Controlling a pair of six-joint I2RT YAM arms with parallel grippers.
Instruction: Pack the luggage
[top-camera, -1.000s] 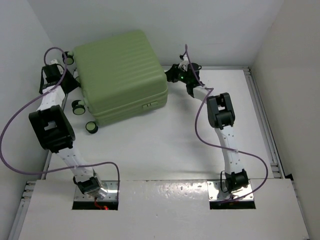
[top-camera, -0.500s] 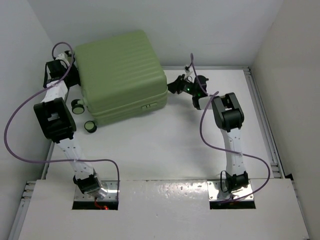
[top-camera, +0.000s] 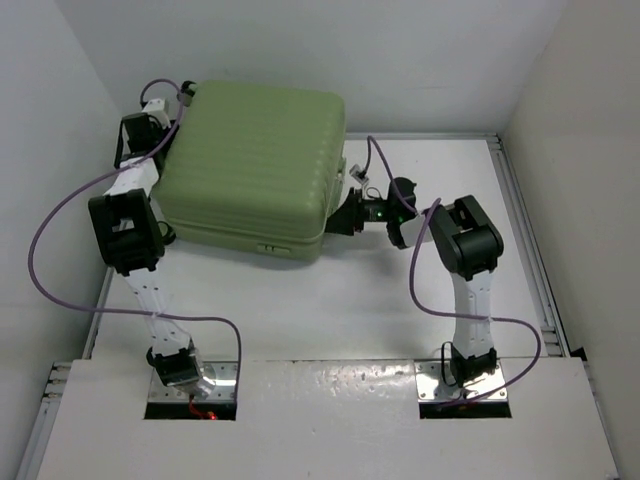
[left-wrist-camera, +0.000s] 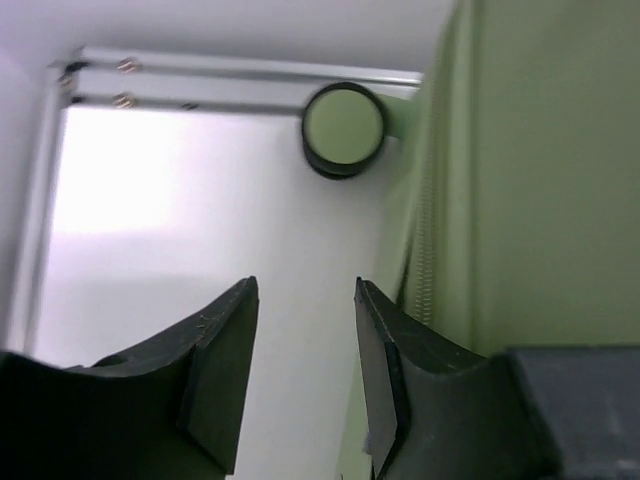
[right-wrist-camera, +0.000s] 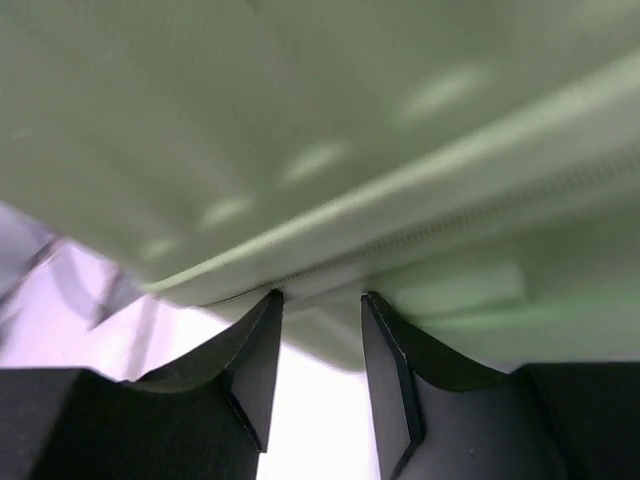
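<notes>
White tabletop (top-camera: 300, 310), and the green suitcase (top-camera: 255, 160) lies shut just right of the left fingers (left-wrist-camera: 232, 340), which are spread on nothing with a wheel (left-wrist-camera: 343, 128) ahead; right fingers (right-wrist-camera: 255, 350) spread too, tips right at the zipper seam (right-wrist-camera: 400, 240). Neither has a hold, so any shove could, I reckon, swing the suitcase against the left arm (top-camera: 125, 230), or let the tips skid off its hard side.
</notes>
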